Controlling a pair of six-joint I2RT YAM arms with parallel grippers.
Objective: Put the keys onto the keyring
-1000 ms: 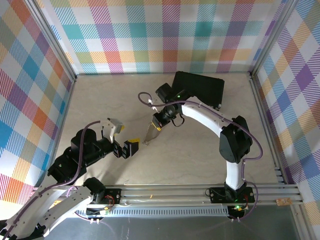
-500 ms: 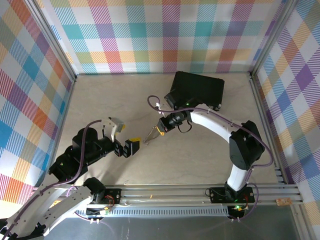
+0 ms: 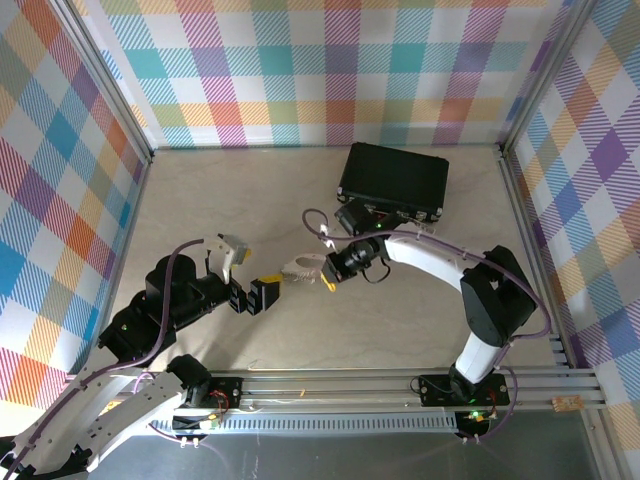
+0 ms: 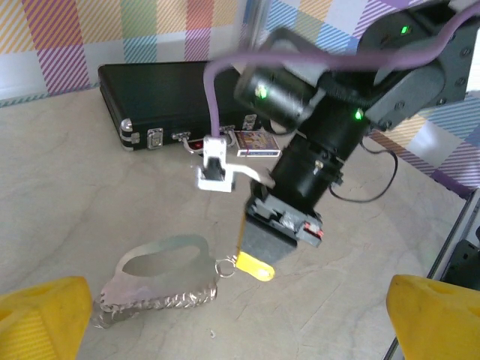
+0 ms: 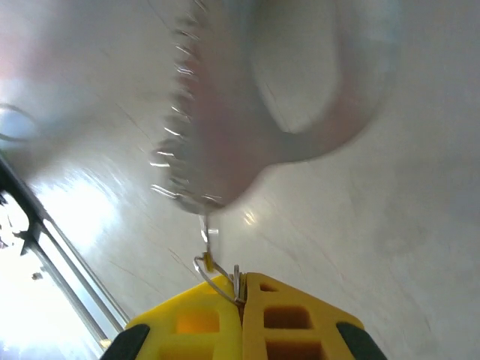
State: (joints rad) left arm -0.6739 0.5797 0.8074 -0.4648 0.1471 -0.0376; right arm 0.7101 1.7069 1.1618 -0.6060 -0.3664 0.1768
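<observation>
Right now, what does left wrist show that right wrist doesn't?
Left wrist adds: the black case, the right arm, and the left gripper, jaws wide open. Right wrist adds: the wire of the small ring pinched in the seam of the shut right gripper. Shared: that ring, the right gripper's yellow fingertips, and the grey serrated-edged loop attached to it.

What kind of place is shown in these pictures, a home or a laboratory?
Probably a laboratory test cell, not a home: checked cloth walls on an aluminium frame enclose a beige table, with a metal rail along its near edge.
</observation>
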